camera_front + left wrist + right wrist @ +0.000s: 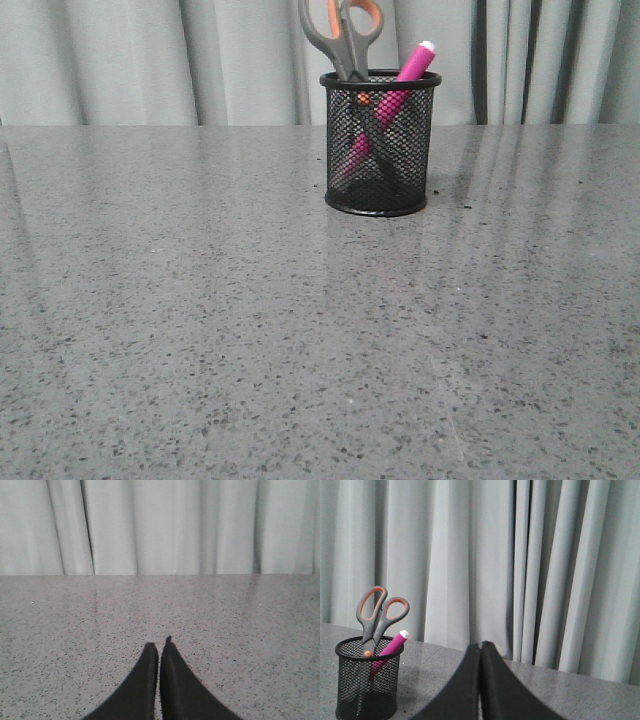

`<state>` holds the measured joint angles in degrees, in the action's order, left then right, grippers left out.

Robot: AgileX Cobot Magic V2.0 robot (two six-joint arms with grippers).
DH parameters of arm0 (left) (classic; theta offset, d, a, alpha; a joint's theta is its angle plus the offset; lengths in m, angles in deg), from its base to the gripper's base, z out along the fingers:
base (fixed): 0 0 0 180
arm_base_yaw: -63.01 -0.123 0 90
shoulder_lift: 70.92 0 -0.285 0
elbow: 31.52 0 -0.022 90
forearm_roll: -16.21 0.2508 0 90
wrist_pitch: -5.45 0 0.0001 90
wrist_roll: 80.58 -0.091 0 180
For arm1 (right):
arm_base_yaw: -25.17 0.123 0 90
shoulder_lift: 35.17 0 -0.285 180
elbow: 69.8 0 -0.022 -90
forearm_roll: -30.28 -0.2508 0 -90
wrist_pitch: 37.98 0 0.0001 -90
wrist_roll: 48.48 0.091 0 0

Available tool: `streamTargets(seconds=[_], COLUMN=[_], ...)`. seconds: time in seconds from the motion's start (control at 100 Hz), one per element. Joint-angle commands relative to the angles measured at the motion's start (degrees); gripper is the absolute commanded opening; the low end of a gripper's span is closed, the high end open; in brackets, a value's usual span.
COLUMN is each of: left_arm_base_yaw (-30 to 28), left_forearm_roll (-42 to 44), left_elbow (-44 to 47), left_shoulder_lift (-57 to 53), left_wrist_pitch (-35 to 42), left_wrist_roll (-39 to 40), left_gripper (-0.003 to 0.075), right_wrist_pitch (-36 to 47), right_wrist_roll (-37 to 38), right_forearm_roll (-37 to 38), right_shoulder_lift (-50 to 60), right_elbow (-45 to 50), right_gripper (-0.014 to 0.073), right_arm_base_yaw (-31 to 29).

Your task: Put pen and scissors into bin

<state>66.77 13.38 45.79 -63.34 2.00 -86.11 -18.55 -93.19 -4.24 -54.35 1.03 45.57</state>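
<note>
The black wire-mesh bin (pixel 380 145) stands upright on the grey table at the far middle. The pink pen (pixel 413 64) leans inside it with its white tip above the rim. The scissors (pixel 343 32) stand in it blades down, grey and orange handles sticking up. The bin (pixel 367 680), pen (pixel 392 643) and scissors (pixel 379 611) also show in the right wrist view. My right gripper (pixel 480 644) is shut and empty, apart from the bin. My left gripper (pixel 159 644) is shut and empty over bare table. Neither gripper shows in the front view.
The speckled grey table (pixel 300 330) fills the front view. A pale grey curtain (pixel 150 60) hangs along its far edge, right behind the bin.
</note>
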Motion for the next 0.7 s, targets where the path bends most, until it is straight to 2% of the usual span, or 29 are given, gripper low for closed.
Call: streamTargets(seconds=[0.0,0.2,0.29,0.54,0.58,0.69], left_arm_base_yaw=[-0.09,-0.09,-0.09,-0.09,-0.09,-0.09], left_forearm_roll=[-0.06,-0.06,-0.06,-0.06,-0.06,-0.06], left_elbow=[2.48,2.48,2.48,2.48,2.48,2.48], left_shoulder_lift=[-1.94,-1.94,-1.94,-1.94,-1.94,-1.82], left_wrist_pitch=[4.19,4.19,4.19,4.19,4.19,4.19], left_wrist_roll=[0.39,0.39,0.39,0.39,0.39,0.39], left_gripper=[-0.0019,-0.0019,-0.0019,-0.0019,-0.0019,-0.0019], right_wrist_pitch=[2.47,-14.3,-17.39,-17.5,-21.22,-23.29], right_wrist_roll=[7.35,26.34,33.46,33.98,33.98,33.98], right_forearm_roll=[9.35,24.35,31.67,32.15,32.15,32.15], right_shoulder_lift=[-0.52,0.32,2.54,12.14,13.38,13.1], right_elbow=[-1.47,-1.47,-0.29,7.89,7.79,7.9], right_gripper=[-0.0076,-0.0076,-0.0076,-0.0076,-0.0076,-0.0076], right_arm_base_yaw=[-2.87,-15.47,-18.69,-19.58,-19.66,-19.71])
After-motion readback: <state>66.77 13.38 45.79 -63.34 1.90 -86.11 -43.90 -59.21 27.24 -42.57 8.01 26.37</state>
